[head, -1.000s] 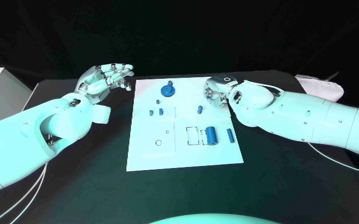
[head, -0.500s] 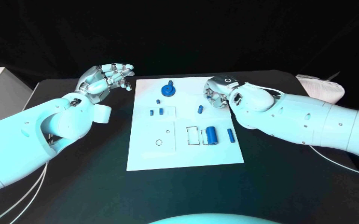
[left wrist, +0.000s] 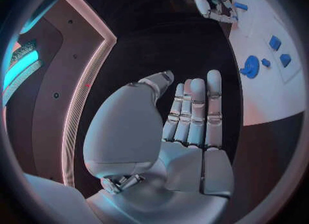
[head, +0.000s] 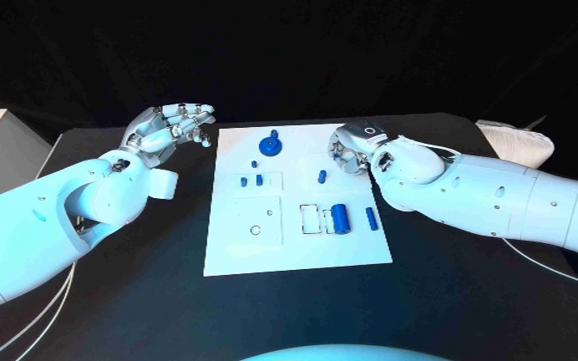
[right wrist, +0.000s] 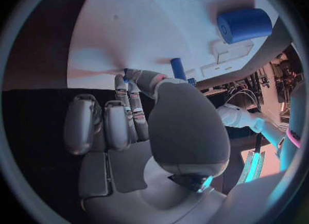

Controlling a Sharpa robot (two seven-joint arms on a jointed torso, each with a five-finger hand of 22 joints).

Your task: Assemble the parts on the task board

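**Now: our right hand pinches a peg at the board's far right edge**

Centre of the head frame, the white task board (head: 295,202) lies on the black worktop (head: 144,294), longer across than up-and-down. We see our left hand (head: 169,131) at the upper left of the frame, raised just off the board's far left corner; its fingers (left wrist: 193,110) are loosely curled and close together with nothing in them (the left wrist camera shows the bare palm plainly).

Our right hand (head: 352,150) sits right of centre, at the board's upper right edge. In the right wrist camera its thumb and a fingertip meet on a small blue peg (right wrist: 177,68), while the other fingers (right wrist: 97,126) lie curled in beside them.

On the board, a round blue knob (head: 271,144) stands near the top edge. Below it we make out a few small blue pieces (head: 256,180) left of centre, and one short blue pin (head: 323,176) just beside our right hand. Lower down, a thick blue cylinder (head: 341,218) lies on its side, with a thinner blue rod (head: 371,218) just to its right. Two small outlined slots (head: 311,217) sit immediately left of the cylinder.
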